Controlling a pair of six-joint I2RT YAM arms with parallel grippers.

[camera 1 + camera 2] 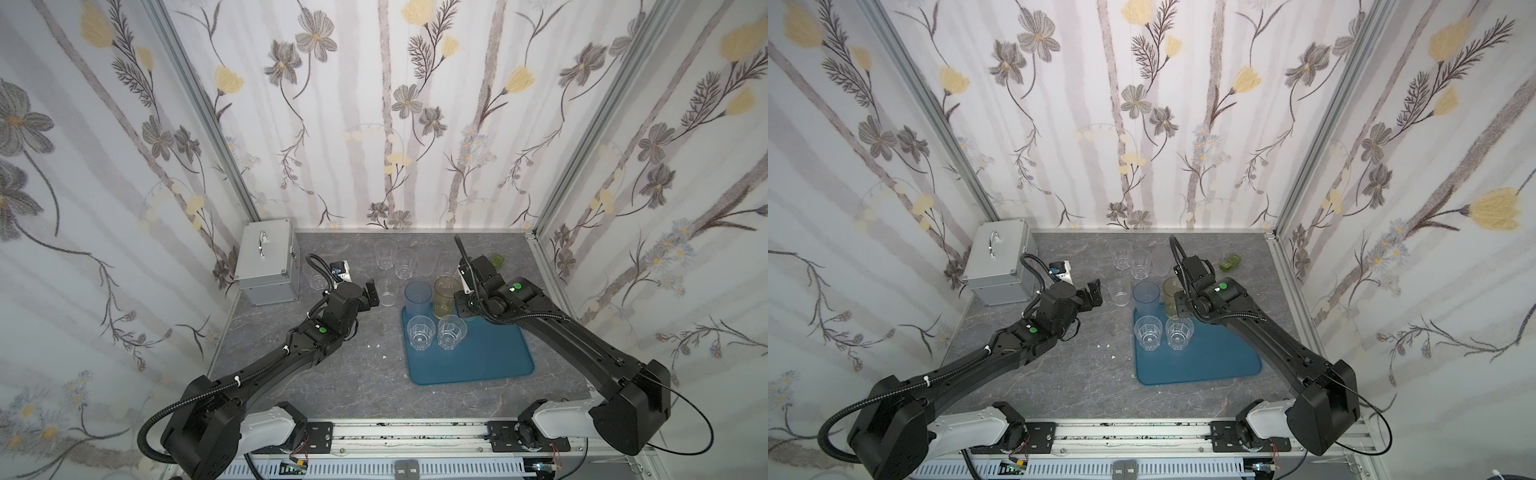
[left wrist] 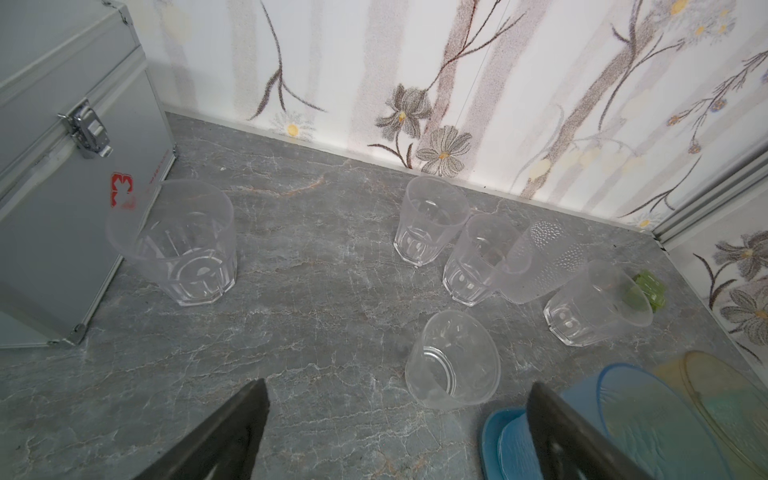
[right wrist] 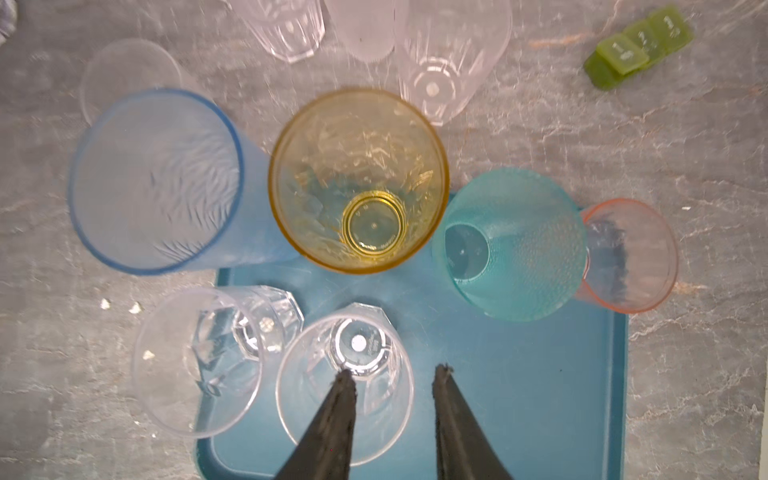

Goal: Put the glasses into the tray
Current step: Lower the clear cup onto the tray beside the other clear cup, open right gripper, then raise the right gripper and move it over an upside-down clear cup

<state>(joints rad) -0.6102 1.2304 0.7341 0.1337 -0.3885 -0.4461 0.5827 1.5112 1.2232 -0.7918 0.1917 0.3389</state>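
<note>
The teal-blue tray [image 1: 490, 357] carries two clear faceted glasses [image 1: 421, 332] side by side. Along its far edge stand tall blue [image 1: 417, 297], yellow [image 1: 446, 297], teal [image 3: 515, 245] and pink [image 3: 631, 257] glasses. My right gripper [image 3: 395, 378] hangs over the right-hand faceted glass [image 3: 357, 357], jaws apart, one finger inside the rim and one outside, not pinching the wall. My left gripper [image 1: 372, 297] is wide open and empty, just left of a short clear glass [image 1: 387, 293] on the table. Several more clear glasses [image 2: 432, 220] stand near the back wall.
A silver case [image 1: 268, 262] with a handle fills the back left corner, with one clear glass [image 2: 178, 245] beside it. A small green object [image 3: 640, 45] lies at the back right. White crumbs [image 1: 374, 345] dot the grey tabletop left of the tray. Walls close three sides.
</note>
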